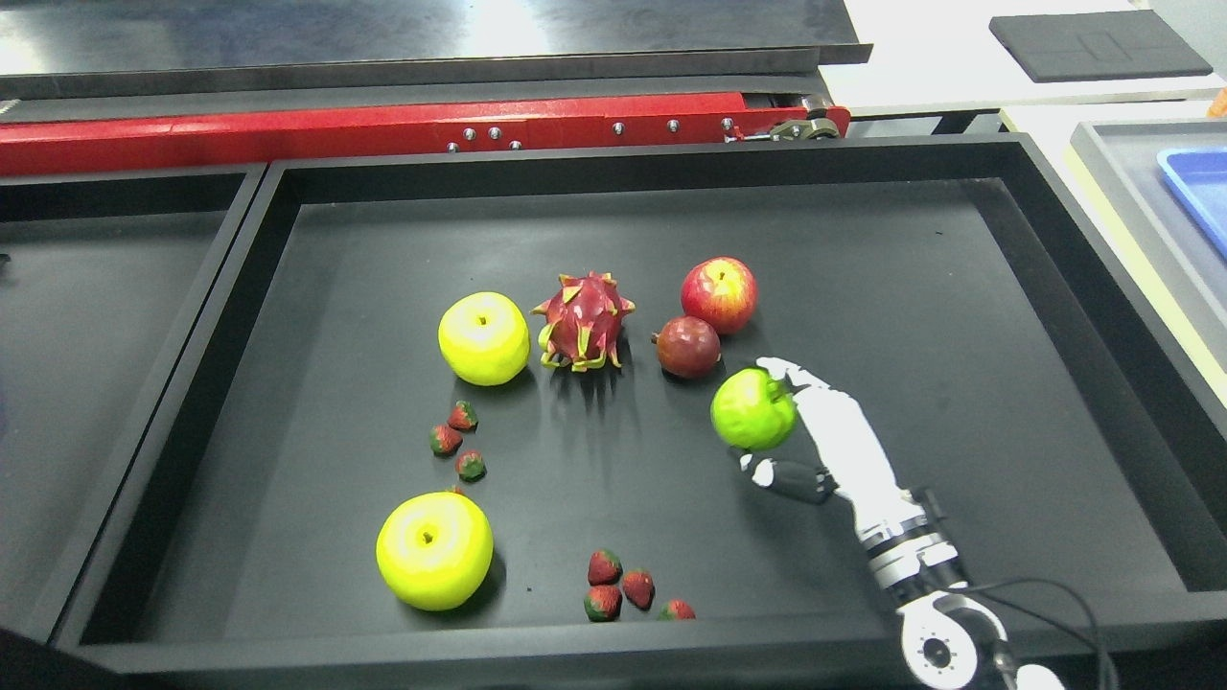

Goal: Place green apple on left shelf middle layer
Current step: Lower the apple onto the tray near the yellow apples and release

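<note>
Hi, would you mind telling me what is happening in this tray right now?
The robot's right hand is cupped around the green apple in the black tray, fingers above and thumb below. Nearby lie a red apple, a dragon fruit, two yellow apples and some strawberries. No shelf is in view.

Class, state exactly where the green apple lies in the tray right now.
In the head view, the green apple sits right of the tray's centre, just below the dark red round fruit, cupped by the right hand.

Green apple (752,409), two yellow apples (483,337), red apple (719,293), magenta dragon fruit (584,321), black tray (1074,316), white right hand (832,431).
</note>
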{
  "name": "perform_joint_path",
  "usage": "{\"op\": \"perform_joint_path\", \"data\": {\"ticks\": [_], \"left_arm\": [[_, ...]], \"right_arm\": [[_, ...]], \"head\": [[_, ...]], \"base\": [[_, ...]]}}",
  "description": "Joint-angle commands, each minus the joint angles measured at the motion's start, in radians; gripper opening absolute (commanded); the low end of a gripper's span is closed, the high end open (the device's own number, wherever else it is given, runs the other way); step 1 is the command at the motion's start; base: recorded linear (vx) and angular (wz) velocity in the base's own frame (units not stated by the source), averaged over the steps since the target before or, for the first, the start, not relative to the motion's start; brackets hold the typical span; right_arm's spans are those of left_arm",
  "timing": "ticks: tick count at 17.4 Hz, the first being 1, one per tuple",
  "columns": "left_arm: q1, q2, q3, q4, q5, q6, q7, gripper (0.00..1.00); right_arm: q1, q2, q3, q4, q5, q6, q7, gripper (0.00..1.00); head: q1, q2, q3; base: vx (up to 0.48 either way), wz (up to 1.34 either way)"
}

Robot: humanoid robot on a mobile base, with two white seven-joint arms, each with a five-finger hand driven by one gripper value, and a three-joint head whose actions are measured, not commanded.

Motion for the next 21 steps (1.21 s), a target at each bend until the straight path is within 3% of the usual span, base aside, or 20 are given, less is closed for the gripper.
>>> {"op": "perform_joint_path", "data": {"ticks": [1,5,6,7,8,9,13,18,21], "left_arm": [[0.000,0.017,0.000,0.000,0.000,0.000,0.000,1.00],[0.000,0.017,0.000,0.000,0.000,0.000,0.000,1.00],[0.000,0.017,0.000,-0.001,0.000,0.000,0.000,1.00],[0.000,0.017,0.000,0.001,0.000,-0.001,0.000,1.00],[0.000,0.017,0.000,0.001,0.000,0.000,0.000,1.00],[0.000,0.017,0.000,0.000,0.000,0.000,0.000,1.00],[0.000,0.017,0.000,0.000,0.000,0.000,0.000,1.00],[0.000,0.017,0.000,-0.001,0.000,0.000,0.000,1.00],[0.000,0.017,0.000,-0.001,0.000,0.000,0.000,1.00]], "right_arm": [[0.002,0.050,0.291,0.003,0.003,-0.002,0.073,0.08],[0.011,0.049,0.297,0.001,0.002,-0.034,0.083,0.10],[0.019,0.049,0.294,0.001,0.002,-0.035,0.083,0.15],[0.022,0.049,0.289,0.001,-0.002,-0.030,0.083,0.44],[0.022,0.054,0.288,0.003,-0.003,-0.018,0.087,0.83],[0.025,0.052,0.285,0.001,-0.008,-0.015,0.098,1.00],[0.015,0.088,0.141,0.001,-0.066,-0.015,0.087,1.00],[0.016,0.088,-0.074,0.013,-0.718,0.046,0.086,1.00],[0.067,0.088,-0.090,0.013,-0.765,0.062,0.086,1.00]], "head": [[0.0000,0.000,0.000],[0.0000,0.000,0.000],[0.0000,0.000,0.000],[0.0000,0.000,0.000],[0.0000,0.000,0.000],[0.0000,0.000,0.000],[0.0000,0.000,0.000],[0.0000,0.000,0.000],[0.0000,0.000,0.000]], "base": [[0.145,-0.02],[0.110,-0.02],[0.057,-0.01],[0.057,-0.01],[0.044,0.00],[0.044,0.00],[0.025,0.00],[0.002,0.00],[0.000,0.00]]}}
